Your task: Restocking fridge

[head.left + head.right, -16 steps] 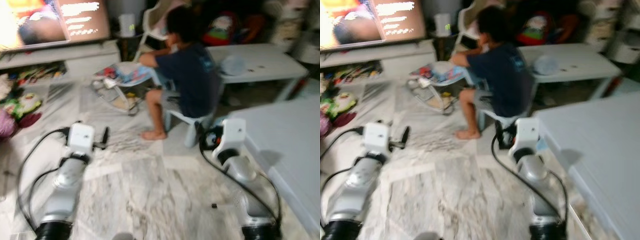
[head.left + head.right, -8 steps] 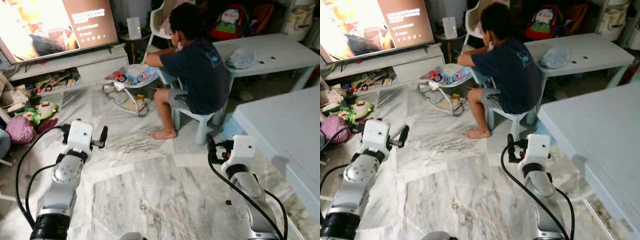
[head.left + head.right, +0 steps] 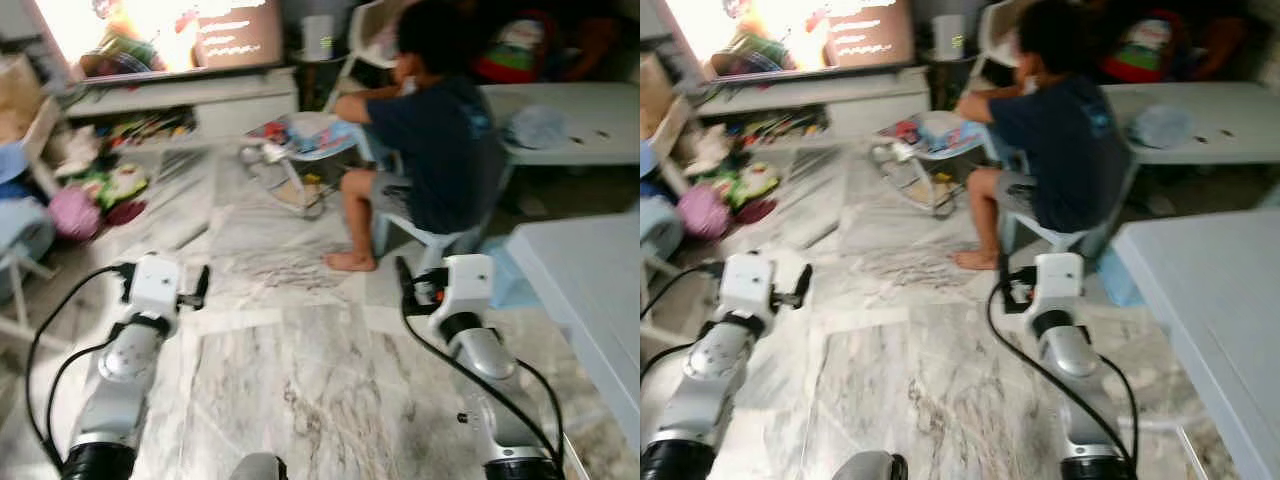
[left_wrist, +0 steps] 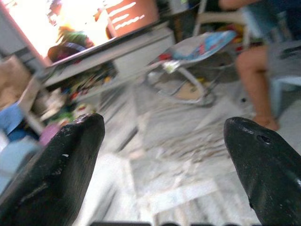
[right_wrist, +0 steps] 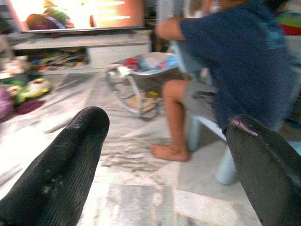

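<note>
left gripper (image 4: 162, 155), right gripper (image 5: 162, 155), both spread, empty

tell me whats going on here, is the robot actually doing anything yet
Not handling anything yet. The robot stands on the marble floor of a living room with the left gripper and right gripper held out in front, both open and empty. Ahead, a person sits on a small plastic stool, facing away, beside a baby bouncer. A lit TV and scattered toys lie to the left. No fridge is in sight.
</note>
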